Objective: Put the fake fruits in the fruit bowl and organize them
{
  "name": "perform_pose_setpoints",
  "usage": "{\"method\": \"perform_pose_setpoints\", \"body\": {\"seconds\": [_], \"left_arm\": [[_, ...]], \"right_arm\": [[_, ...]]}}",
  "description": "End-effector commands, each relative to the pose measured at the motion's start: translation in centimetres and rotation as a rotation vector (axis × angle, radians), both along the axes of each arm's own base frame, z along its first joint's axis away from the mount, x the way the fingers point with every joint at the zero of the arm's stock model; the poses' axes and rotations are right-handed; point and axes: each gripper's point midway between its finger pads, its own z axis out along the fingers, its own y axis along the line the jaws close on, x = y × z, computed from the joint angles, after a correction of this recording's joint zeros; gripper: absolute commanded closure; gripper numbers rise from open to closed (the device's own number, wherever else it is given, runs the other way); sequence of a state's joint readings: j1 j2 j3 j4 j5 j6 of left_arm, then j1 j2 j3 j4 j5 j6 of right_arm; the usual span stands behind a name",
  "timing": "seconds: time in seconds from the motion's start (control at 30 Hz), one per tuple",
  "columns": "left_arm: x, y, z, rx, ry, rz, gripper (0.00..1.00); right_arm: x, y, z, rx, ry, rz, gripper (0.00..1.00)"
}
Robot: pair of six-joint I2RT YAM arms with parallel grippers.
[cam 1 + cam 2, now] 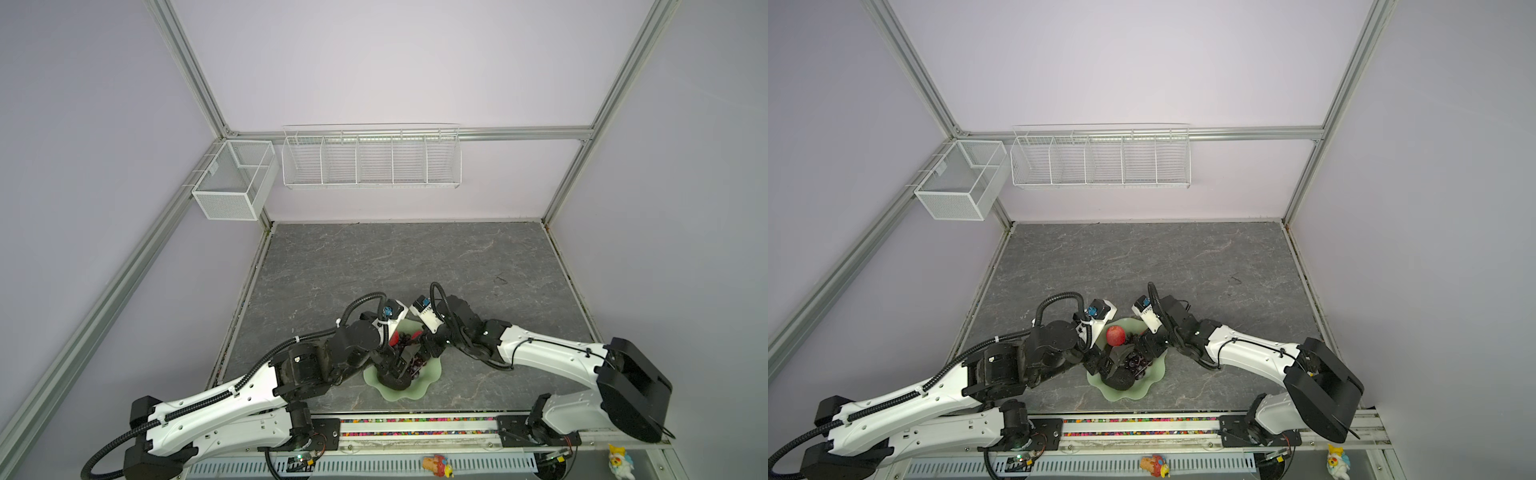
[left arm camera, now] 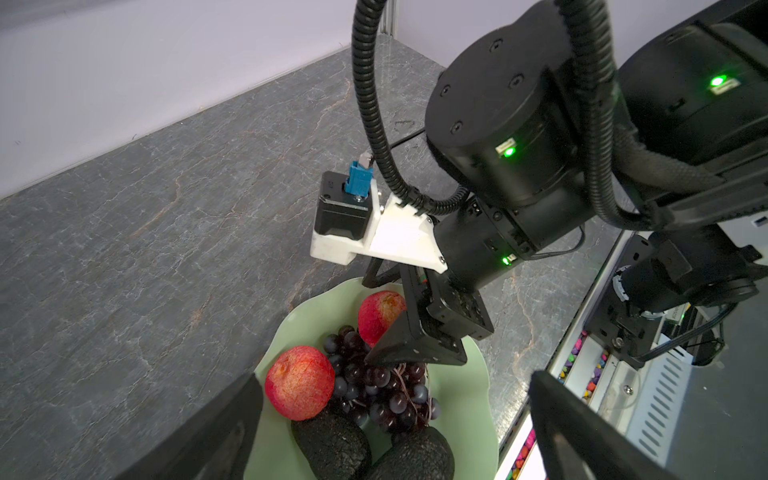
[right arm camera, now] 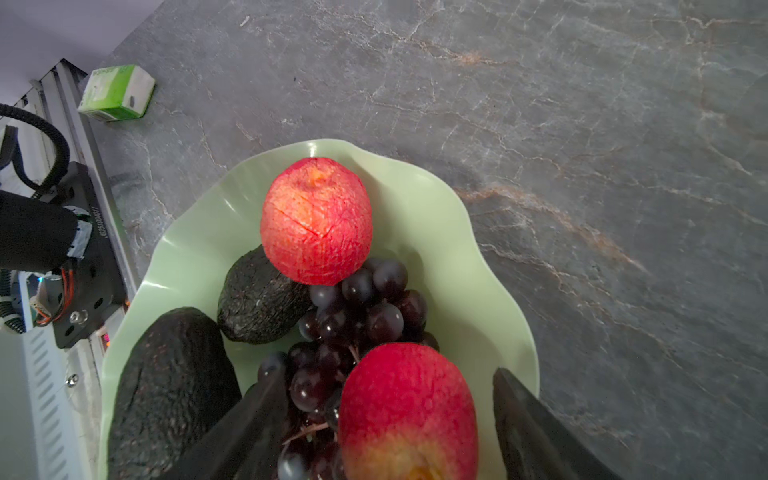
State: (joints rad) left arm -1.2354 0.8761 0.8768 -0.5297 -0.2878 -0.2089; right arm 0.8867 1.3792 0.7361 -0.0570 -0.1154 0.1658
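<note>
Right pincer [image 3: 386, 372], jaws apart either side of an apple [image 3: 407, 399] resting in the fruit bowl [image 3: 436, 216], seems mid-release; next it must lift straight clear.

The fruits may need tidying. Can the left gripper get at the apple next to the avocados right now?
Likely yes: the left gripper is open, that apple lies uncovered just ahead between its fingers, and the right gripper sits over the other apple, clear of it.
</note>
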Motion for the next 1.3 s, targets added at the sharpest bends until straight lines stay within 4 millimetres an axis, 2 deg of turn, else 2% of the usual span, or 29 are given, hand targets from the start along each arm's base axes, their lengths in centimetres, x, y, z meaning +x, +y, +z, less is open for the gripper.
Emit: {"method": "perform_pose_setpoints", "body": {"seconds": [0.0,0.1,0.13,0.17,0.23,0.33,0.4,0.5,0.6,0.67,0.77,0.87,0.93,1.03,1.13,1.17,1.23,1.27], "left_arm": [[1.3,1.6,1.1,-0.024,-0.047,0.095,0.01],[4.2,4.0,2.8,-0.040,-0.117,0.243,0.01],[5.5,5.1,3.2,-0.045,-0.125,0.302,0.01],[7.1,6.6,3.5,-0.047,-0.129,0.385,0.01],[10.4,10.3,3.2,-0.033,-0.111,0.575,0.01],[14.3,17.0,0.7,0.002,-0.054,0.856,0.01],[15.3,20.8,-1.1,0.013,-0.039,1.002,0.01],[15.5,24.2,-2.9,0.087,-0.122,1.142,0.01],[15.7,26.4,-4.8,0.155,-0.196,1.252,0.01],[16.0,27.1,-6.2,0.179,-0.247,1.286,0.01],[16.5,28.2,-8.4,0.226,-0.306,1.311,0.01],[17.4,29.5,-10.4,0.213,-0.302,1.334,0.01],[18.1,30.0,-10.7,0.204,-0.311,1.334,0.01],[19.8,29.9,-10.0,0.133,-0.376,1.291,0.01],[21.8,29.1,-10.2,0.015,-0.403,1.188,0.01],[22.5,28.9,-10.8,-0.011,-0.389,1.154,0.00],[24.5,28.2,-13.4,0.000,-0.346,1.077,0.01],[25.0,27.7,-13.1,0.002,-0.391,1.049,0.01]], "right_arm": [[0.9,-0.7,3.1,0.019,-0.095,-0.049,0.14],[3.2,-2.9,5.8,0.022,-0.190,-0.196,0.03],[4.2,-3.9,6.6,0.021,-0.219,-0.253,0.11],[5.4,-5.3,7.4,0.022,-0.245,-0.324,0.11],[7.7,-8.2,8.2,0.029,-0.256,-0.454,0.11],[11.2,-14.1,7.7,0.008,-0.239,-0.656,0.11],[13.1,-18.2,6.8,-0.012,-0.261,-0.760,0.11],[14.4,-23.1,5.6,-0.052,-0.310,-0.881,0.11],[14.9,-27.9,4.0,-0.158,-0.375,-1.001,0.11],[15.2,-30.3,3.7,-0.157,-0.381,-1.054,0.11],[15.4,-31.8,4.1,-0.142,-0.493,-1.064,0.11],[15.6,-32.7,2.8,-0.170,-0.507,-1.053,0.11],[15.8,-33.0,1.8,-0.155,-0.530,-1.054,0.11],[16.4,-31.9,2.5,-0.061,-0.629,-0.990,0.11],[17.3,-31.9,1.0,-0.038,-0.603,-0.973,0.11],[17.4,-31.7,0.6,-0.037,-0.588,-0.955,0.11],[17.9,-31.5,-0.1,-0.053,-0.546,-0.942,0.11],[18.2,-31.5,-0.8,-0.064,-0.525,-0.944,0.11]]}}
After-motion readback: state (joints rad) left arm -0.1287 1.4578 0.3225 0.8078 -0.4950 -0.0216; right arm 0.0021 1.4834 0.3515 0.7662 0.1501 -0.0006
